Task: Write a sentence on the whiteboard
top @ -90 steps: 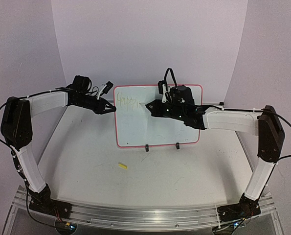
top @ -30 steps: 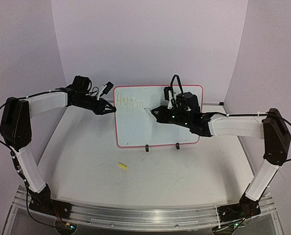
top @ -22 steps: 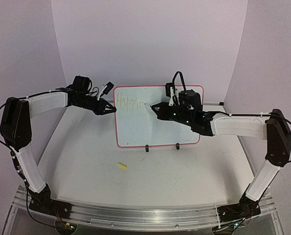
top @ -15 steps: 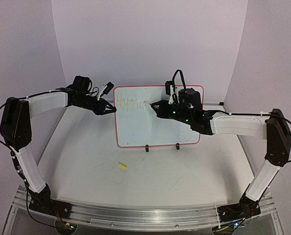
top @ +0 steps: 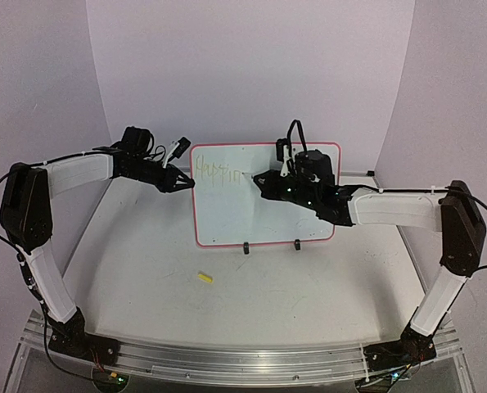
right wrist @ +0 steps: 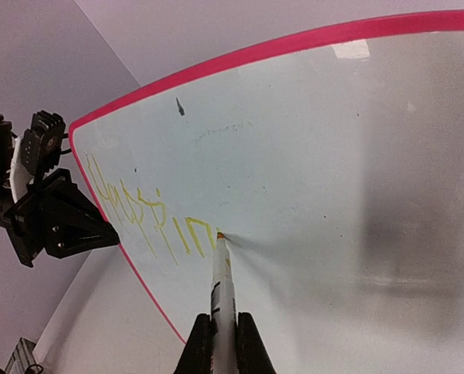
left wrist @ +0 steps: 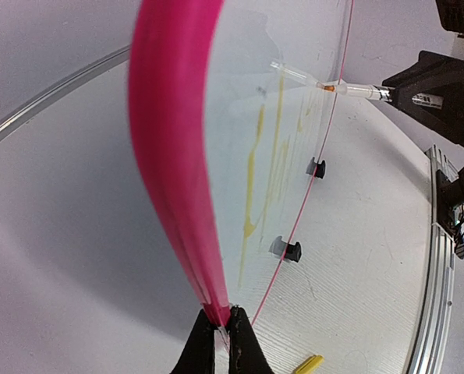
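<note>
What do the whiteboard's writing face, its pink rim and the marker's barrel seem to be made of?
The whiteboard: glossy coated sheet, maybe laminate or plastic; it mirrors the marker's tip. The pink rim: smooth, faintly shiny, probably plastic or rubber. The marker: whitish, slightly translucent barrel, likely plastic.

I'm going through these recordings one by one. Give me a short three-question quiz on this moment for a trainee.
1. True or false: the left gripper pinches the edge of the board.
2. The right gripper holds: A a marker; B an eraser; C nothing.
3. What colour is the writing on the board?

Key: 1 true; 2 A; 3 yellow.
</note>
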Available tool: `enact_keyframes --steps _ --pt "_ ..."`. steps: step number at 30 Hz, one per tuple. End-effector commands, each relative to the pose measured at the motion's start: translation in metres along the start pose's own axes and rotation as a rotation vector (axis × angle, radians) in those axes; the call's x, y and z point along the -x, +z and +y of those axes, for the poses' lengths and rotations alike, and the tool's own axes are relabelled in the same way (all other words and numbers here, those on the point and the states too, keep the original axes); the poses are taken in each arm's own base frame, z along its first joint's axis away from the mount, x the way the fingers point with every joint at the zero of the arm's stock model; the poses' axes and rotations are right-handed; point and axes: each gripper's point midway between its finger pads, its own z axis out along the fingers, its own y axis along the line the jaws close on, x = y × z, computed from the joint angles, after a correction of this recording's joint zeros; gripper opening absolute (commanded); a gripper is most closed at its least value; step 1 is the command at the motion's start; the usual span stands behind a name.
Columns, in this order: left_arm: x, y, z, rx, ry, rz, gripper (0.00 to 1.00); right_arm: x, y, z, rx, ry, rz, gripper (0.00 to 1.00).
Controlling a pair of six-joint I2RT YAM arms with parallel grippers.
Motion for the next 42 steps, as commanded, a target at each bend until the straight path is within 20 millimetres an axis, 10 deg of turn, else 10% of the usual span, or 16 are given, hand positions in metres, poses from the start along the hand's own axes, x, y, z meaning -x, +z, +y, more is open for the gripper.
enact_keyframes --steps 1,23,42 --pt "0.014 -0.01 -0.01 0.023 0.073 -0.027 0.0 0.014 -0.001 -0.013 -0.07 0.018 -0.049 0.0" --pt "0.012 -0.006 -0.009 0.019 0.068 -0.019 0.0 0.039 -0.012 -0.01 -0.058 0.021 -0.125 0.0" --pt "0.011 -0.005 -0.009 0.018 0.067 -0.015 0.0 0.016 0.009 -0.008 -0.008 0.036 -0.055 0.0"
